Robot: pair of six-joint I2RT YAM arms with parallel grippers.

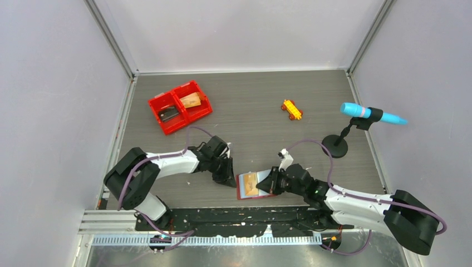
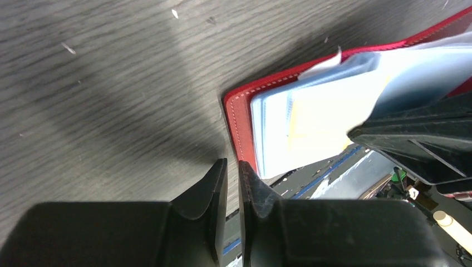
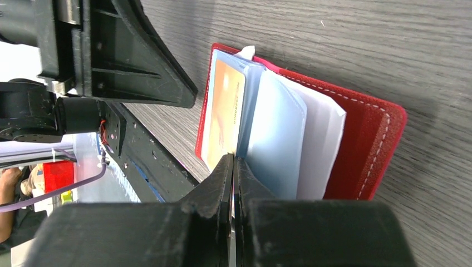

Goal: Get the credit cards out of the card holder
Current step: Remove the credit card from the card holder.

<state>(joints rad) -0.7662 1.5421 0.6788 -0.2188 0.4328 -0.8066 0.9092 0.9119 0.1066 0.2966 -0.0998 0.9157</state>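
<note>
**Card holder open at near edge of surface, both end effectors at it**

Card holder [image 1: 255, 185] lies open flat on the surface [image 1: 256, 105], at the near edge just in front of the arm bases' black rail [image 1: 234, 217]. Dark red cover with pale stitching; pale blue clear sleeves fanned upward in the right wrist view. One credit card [image 3: 224, 114], orange-yellow, sits in the sleeve farthest from the holder's stitched outer edge, still inside the holder.

Right end effector [image 3: 232, 162] is at the holder's right side, fingers drawn together at the lower edge of the card and its sleeve. The tips appear pinched there, but whether they grip the card, the sleeve or nothing cannot be told.

Left end effector [image 2: 232, 167] is just beside the holder's left corner, fingers nearly together with a thin gap, nothing between them. Tips near the red cover; contact cannot be told.

Farther from the holder, toward the back left: red two-compartment bin [image 1: 179, 107] with a brownish item in one compartment and a dark item in the other. Back right of the holder: small orange-yellow toy vehicle [image 1: 291, 109]. Right of that, a blue microphone [image 1: 372, 114] on a black round-based stand [image 1: 335, 146]
</note>
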